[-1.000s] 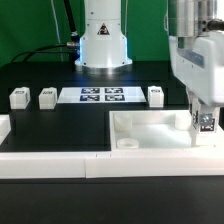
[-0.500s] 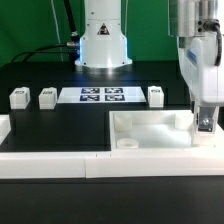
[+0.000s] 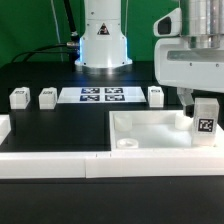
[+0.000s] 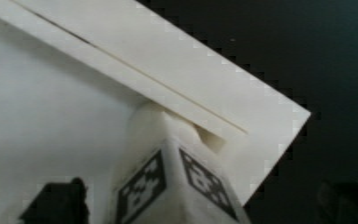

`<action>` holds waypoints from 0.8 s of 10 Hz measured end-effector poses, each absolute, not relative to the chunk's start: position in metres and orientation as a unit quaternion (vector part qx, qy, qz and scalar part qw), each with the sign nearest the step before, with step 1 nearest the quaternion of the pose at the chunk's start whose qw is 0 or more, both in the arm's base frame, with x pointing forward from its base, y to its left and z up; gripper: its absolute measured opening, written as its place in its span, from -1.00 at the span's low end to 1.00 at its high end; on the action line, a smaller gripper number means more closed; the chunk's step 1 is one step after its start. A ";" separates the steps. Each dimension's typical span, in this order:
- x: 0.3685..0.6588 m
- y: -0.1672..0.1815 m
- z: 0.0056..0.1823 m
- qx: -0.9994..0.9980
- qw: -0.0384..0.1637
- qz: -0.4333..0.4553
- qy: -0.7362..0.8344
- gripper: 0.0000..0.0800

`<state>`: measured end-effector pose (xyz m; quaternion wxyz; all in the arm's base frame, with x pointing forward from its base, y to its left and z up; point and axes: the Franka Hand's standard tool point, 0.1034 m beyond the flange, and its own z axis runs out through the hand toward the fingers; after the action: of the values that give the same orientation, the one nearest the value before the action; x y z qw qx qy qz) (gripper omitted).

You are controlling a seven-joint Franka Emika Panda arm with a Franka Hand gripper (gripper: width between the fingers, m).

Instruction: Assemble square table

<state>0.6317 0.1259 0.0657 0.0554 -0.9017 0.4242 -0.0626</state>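
Since half a second ago the gripper [image 3: 203,96] has opened and let go of the leg peg [image 3: 205,120] it was closed around. That peg now stands on its own, upright, tag facing the camera, at the near right corner of the square panel [image 3: 150,125] on the exterior view's right. Panel hasn't budged: it sits on the black table [image 3: 60,125], near side, exterior view's right, just behind the long white bar [image 3: 50,165] along the near edge.

What each view gives you: the exterior one only catches a single dark finger up by the peg's top, so you can't judge the opening from there. Wrist view sorts it out. Both fingertips [image 4: 55,200] show, spread wide, with the peg between them and touching neither, so the jaws are wide apart and holding nothing. It also shows two tagged faces of the peg right at the panel's rim corner. Whether it's actually seated in a socket, can't tell. The other pegs and the board only show in the exterior view.

Count: four leg pegs total, the one on the panel plus three loose pegs [image 3: 46,97] in a row on the far side, two to the exterior view's left of the marker board [image 3: 103,96] and one to its right. One panel, with one round socket [image 3: 127,142] visible at its near left corner. Four tags on the marker board.
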 end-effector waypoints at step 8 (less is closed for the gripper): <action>0.635 0.116 0.066 -0.985 0.032 -0.084 0.149 -0.22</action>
<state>0.6352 0.1158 0.0663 0.0324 -0.9847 0.1494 -0.0838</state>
